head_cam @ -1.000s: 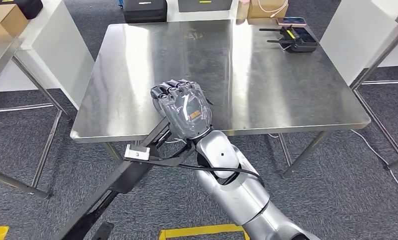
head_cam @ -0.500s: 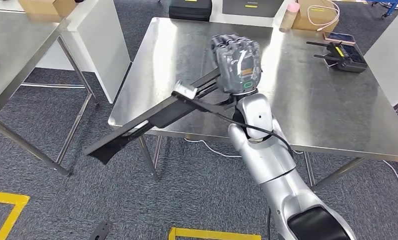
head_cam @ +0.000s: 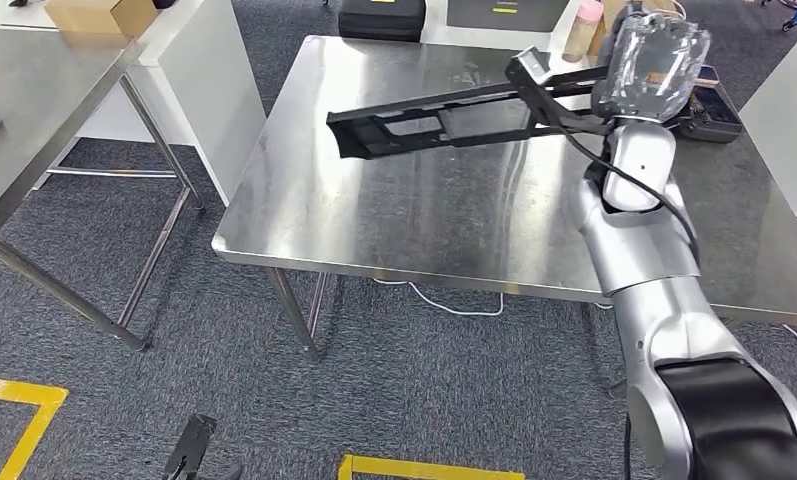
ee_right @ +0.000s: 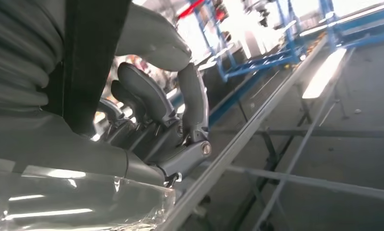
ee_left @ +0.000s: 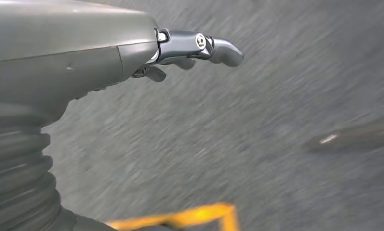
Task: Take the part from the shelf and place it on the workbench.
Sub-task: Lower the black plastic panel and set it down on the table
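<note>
In the head view my right hand (head_cam: 652, 60), wrapped in clear film, grips one end of the long black part (head_cam: 444, 125). The part reaches leftward, held roughly level in the air above the steel workbench (head_cam: 404, 215). A small white block (head_cam: 527, 66) sits on the part near the hand. In the right wrist view the black part (ee_right: 91, 62) crosses the hand and the dark fingers (ee_right: 151, 106) curl around it. My left hand (ee_left: 190, 48) hangs over blurred grey carpet, fingers stretched out, holding nothing.
A black controller (head_cam: 714, 105) lies on the workbench's far right corner, beside the hand. A pink bottle (head_cam: 582, 25) and black cases (head_cam: 379, 15) stand behind the bench. A second steel table (head_cam: 34, 90) and a white panel (head_cam: 209, 70) are at the left. Yellow tape (head_cam: 14, 400) marks the floor.
My right arm has lifted and swung right and away, bringing the part from hanging below the bench's near edge to above the tabletop. The view also shifted since the earliest frame.
</note>
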`<state>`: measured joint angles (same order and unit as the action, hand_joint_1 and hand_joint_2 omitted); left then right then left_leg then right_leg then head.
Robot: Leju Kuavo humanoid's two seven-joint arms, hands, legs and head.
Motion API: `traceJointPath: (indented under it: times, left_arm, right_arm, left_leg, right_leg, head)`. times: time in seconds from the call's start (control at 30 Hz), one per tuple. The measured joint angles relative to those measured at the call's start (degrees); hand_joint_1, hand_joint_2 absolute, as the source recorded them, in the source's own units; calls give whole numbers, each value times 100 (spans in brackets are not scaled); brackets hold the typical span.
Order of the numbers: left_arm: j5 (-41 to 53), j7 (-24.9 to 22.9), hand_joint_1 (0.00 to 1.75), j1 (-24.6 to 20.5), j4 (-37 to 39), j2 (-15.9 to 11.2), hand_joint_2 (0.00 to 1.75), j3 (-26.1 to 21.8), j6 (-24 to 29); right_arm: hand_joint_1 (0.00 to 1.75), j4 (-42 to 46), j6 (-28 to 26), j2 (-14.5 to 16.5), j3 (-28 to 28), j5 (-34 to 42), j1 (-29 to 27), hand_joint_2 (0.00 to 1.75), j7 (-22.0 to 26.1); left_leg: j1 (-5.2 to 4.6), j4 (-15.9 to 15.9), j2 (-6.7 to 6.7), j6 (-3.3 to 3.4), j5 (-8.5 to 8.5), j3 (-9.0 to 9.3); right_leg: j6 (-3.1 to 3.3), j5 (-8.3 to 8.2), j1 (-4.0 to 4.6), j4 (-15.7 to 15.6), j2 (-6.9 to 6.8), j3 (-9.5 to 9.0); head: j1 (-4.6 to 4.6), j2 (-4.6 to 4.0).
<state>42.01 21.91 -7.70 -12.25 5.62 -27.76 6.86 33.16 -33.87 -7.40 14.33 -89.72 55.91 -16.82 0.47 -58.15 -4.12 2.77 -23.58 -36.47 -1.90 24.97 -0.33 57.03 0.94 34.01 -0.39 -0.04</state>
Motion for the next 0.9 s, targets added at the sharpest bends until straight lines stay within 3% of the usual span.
traceJointPath:
  times: [0.1, 0.9]
  left_arm:
    - [4, 189, 0, -13, -14, 8, 175, -1, 112]
    - [98, -432, 0, -20, -17, 4, 175, -140, -299]
  right_arm:
    - [175, -147, 16, -183, -195, 26, 30, 175, 221]
    - [175, -894, 111, -684, -1185, 169, 516, 175, 637]
  left_leg:
    - [3, 2, 6, -17, -2, -1]
    - [-40, 0, 19, -17, -2, -5]
  right_leg:
    - [2, 1, 4, 1, 9, 0]
    - [-1, 0, -1, 1, 9, 12]
  head:
    - [0, 0]
    - [1, 0]
